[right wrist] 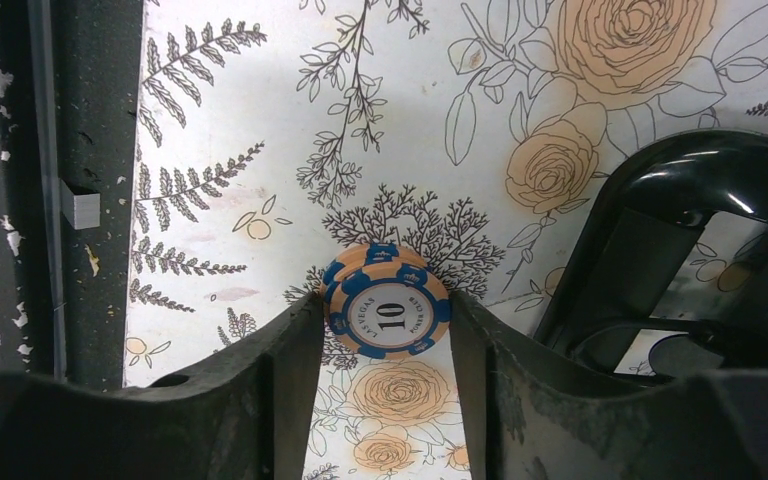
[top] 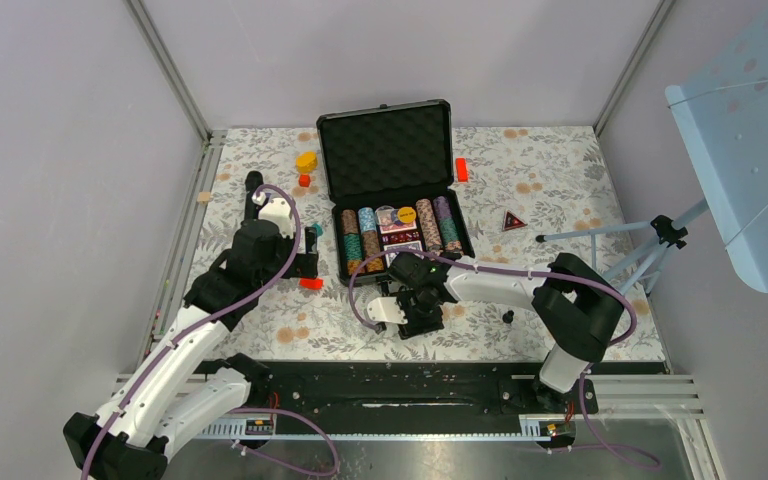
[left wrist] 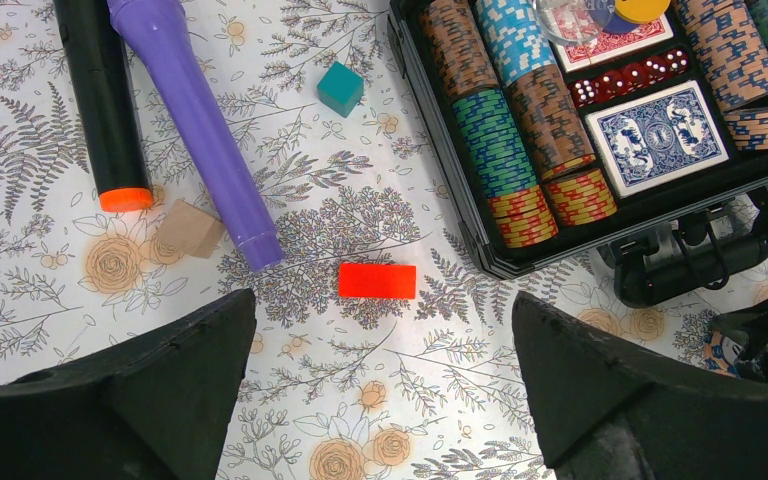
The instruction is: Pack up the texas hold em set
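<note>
Right claw [right wrist: 387,312] clasping a small stack of orange-and-blue poker chips, the top one marked 10, flat between its jaws, near side of the open black case [top: 388,150].

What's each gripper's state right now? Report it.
Left gripper: open, holding nothing.
Right gripper: closed on the small stack of poker chips.

chips [left wrist: 500,140] in case [top: 385,150] | small stack of chips in right claw, before case
</note>
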Controlling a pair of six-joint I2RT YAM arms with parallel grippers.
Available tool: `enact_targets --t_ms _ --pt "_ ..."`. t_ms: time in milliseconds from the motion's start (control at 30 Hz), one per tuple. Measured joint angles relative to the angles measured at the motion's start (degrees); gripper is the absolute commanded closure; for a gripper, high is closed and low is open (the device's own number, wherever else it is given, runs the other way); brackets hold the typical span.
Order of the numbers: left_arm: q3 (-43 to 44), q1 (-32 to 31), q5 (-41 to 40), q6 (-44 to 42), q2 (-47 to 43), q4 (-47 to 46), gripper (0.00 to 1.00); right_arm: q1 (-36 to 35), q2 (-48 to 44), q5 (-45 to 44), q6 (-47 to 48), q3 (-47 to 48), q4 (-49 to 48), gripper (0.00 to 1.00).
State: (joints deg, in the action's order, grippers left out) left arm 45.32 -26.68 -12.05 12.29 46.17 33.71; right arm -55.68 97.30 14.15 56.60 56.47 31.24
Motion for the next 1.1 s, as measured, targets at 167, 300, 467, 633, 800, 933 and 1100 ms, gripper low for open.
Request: enact_targets --t_ms 167,300,467,633,800,933,1100 --pt "0.0 0.0 0.0 0.0 0.0 0.0 0.01 -0.1 0.0 -0.1 0.0 0.0 0.1 0.50" --pt "0.0 0.0 0.0 0.0 0.0 0.0 0.01 -0.1 0.2 -0.1 0.0 0.3 0.3 0.51" --pt "0.0 0.0 0.0 0.0 0.0 0.0 0.01 -0.1 0.2 -0.1 0.1 0.3 0.3 0.26" --pt "0.0 0.0 0.0 0.0 0.0 0.0 0.01 -0.2 0.2 -0.1 0.0 0.3 0.3 0.23" --pt "0.0 0.0 0.0 0.0 0.0 0.0 0.01 -0.2 0.2 -0.1 0.0 0.4 0.3 0.23" --pt "0.0 0.0 -0.4 0.0 -0.5 0.0 0.01 -0.2 -0.5 -0.1 -0.1 0.3 0.2 0.22" --pt "0.0 0.0 -1.8 0.0 -2.7 0.0 0.01 -0.2 -6.8 0.0 -2.3 0.2 -0.6 0.20"
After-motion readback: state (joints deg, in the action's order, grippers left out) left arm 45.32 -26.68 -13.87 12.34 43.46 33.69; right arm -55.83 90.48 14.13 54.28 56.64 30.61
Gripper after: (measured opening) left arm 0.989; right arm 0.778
